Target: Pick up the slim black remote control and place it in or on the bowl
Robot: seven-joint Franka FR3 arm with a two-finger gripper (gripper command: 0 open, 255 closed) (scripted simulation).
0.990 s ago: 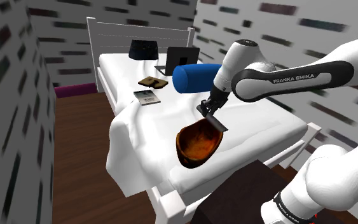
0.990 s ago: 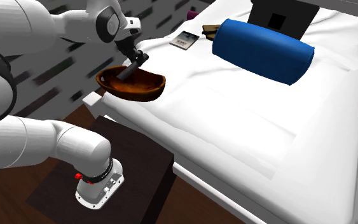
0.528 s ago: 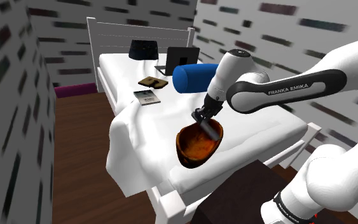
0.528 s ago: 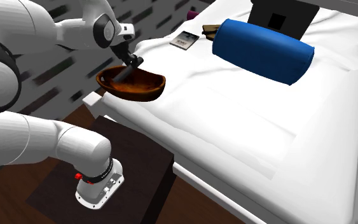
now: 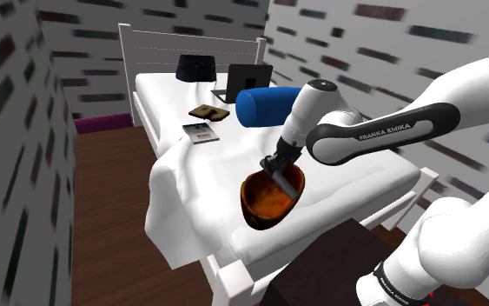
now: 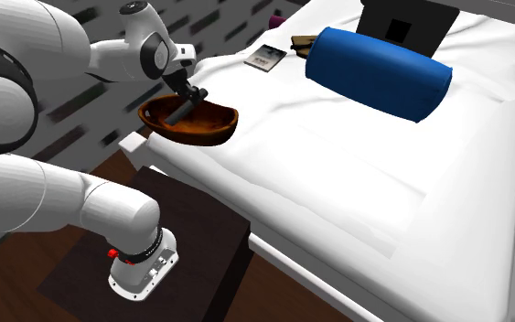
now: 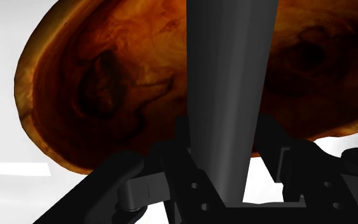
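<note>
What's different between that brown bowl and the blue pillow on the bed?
The bowl is brown, open and hollow; the pillow is blue and a closed roll. The bowl sits at the bed's edge near the stand; the pillow lies farther up, by the laptop. The gripper holds a black remote down into the bowl; the pillow holds nothing. Both rest on the white bed.
</note>
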